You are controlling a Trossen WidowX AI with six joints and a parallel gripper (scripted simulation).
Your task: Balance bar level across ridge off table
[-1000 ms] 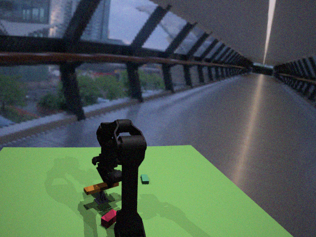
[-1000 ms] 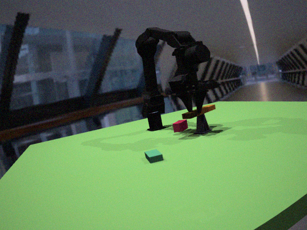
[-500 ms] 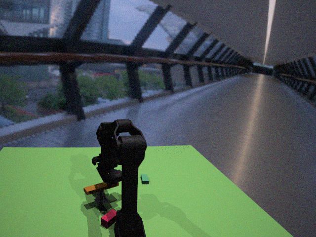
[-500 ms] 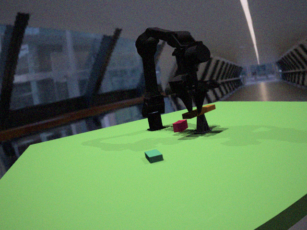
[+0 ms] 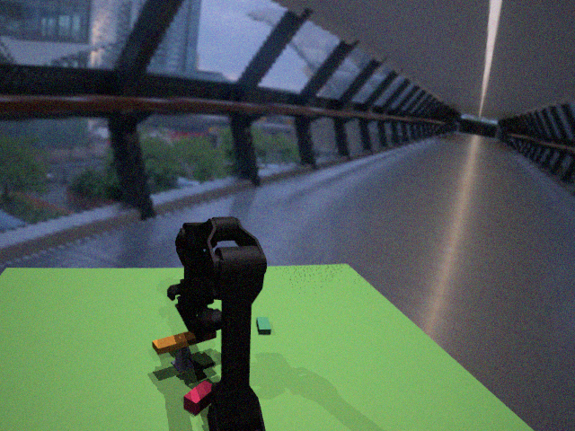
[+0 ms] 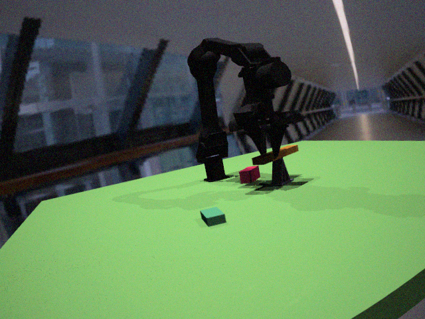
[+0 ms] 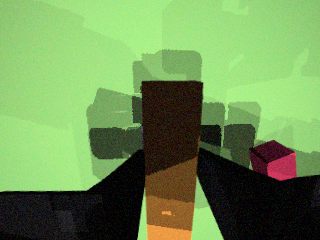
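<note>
My gripper (image 5: 197,331) (image 6: 271,154) (image 7: 169,155) is shut on the orange bar (image 5: 169,342) (image 6: 286,150) (image 7: 171,145), near its middle. The bar lies about level over the top of the dark ridge (image 5: 183,360) (image 6: 279,173), clear of the green table (image 5: 371,371) (image 6: 171,268) (image 7: 50,60). Whether the bar touches the ridge's top I cannot tell. In the wrist view the bar runs straight away between my two dark fingers and hides the ridge below it.
A magenta cube (image 5: 197,396) (image 6: 249,173) (image 7: 274,159) lies close beside the ridge, near the arm's base (image 6: 214,168). A teal block (image 5: 263,324) (image 6: 212,215) lies apart, farther out on the table. The table's edges fall off to the right and front.
</note>
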